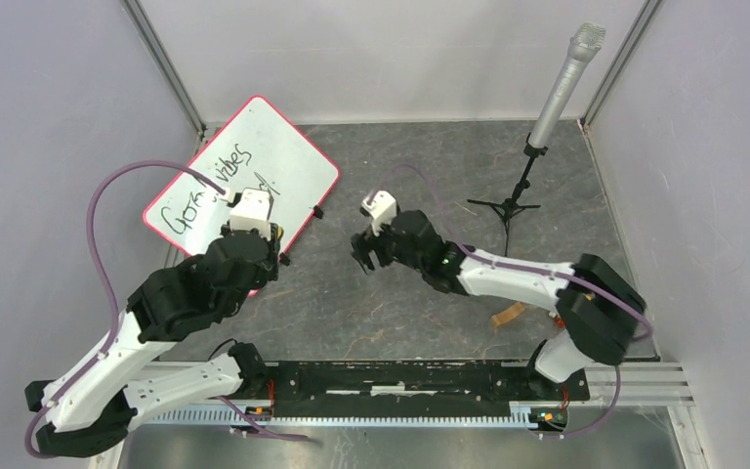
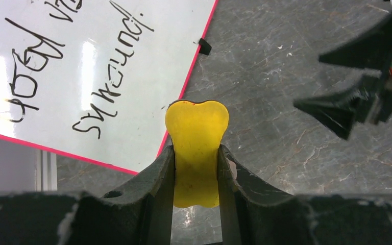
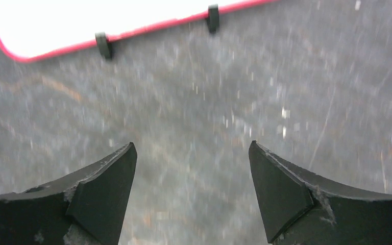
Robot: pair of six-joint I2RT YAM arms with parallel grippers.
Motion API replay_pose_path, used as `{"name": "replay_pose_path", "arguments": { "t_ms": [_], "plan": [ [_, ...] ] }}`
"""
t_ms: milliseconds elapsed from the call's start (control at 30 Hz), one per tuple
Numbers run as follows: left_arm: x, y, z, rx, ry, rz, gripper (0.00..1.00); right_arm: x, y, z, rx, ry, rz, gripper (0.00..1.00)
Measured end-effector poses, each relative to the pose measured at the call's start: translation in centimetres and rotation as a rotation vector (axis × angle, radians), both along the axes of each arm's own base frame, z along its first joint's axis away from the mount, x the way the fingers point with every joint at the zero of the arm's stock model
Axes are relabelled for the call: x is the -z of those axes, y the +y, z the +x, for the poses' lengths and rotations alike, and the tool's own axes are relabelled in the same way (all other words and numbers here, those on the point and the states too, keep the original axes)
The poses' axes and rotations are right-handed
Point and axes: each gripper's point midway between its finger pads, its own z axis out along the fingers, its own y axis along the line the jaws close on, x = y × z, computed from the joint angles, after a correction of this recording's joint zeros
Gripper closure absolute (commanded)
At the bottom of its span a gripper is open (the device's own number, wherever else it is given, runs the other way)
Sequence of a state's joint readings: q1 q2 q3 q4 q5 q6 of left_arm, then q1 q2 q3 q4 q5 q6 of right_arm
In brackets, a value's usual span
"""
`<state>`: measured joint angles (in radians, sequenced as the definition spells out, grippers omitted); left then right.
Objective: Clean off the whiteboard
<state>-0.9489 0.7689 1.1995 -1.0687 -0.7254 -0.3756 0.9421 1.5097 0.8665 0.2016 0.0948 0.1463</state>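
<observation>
The whiteboard (image 1: 283, 156) lies at the far left of the grey table (image 1: 430, 313). Its dark handwriting is partly hidden by the left arm and cut off in the wrist view. The left gripper (image 2: 196, 153) is clamped on a flat yellow pad (image 2: 196, 127) over the board's red rim. The right gripper (image 3: 191, 163) hovers with jaws wide apart, its view blurred. A microphone (image 1: 566, 78) stands far right.

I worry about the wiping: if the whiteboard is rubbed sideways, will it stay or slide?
It may slide: the whiteboard lies on a smooth stone-like table, nothing visibly fastening it. It looks thin, so probably light. The open right gripper is off it, so nothing braces it; the left gripper grips a yellow pad.
</observation>
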Motion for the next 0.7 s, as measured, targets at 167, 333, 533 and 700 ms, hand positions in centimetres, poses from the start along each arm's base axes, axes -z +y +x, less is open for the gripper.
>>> {"name": "replay_pose_path", "arguments": {
  "t_ms": [167,333,533,700],
  "plan": [
    [0.4,0.9,-0.5,-0.006,0.003,0.012,0.62,-3.0,5.3,4.3,0.003,-0.106,0.086,0.13],
    [0.2,1.4,-0.4,-0.028,-0.014,0.019,0.61,-2.9,9.2,7.5,-0.001,-0.156,0.093,0.13],
    [0.8,0.9,0.6,-0.043,-0.013,0.075,0.59,-0.1,12.5,10.6,-0.014,-0.182,0.012,0.15],
    [0.9,0.0,1.7,-0.05,-0.018,0.118,0.58,3.3,13.1,11.9,-0.039,-0.173,-0.091,0.22]
  ]
}}
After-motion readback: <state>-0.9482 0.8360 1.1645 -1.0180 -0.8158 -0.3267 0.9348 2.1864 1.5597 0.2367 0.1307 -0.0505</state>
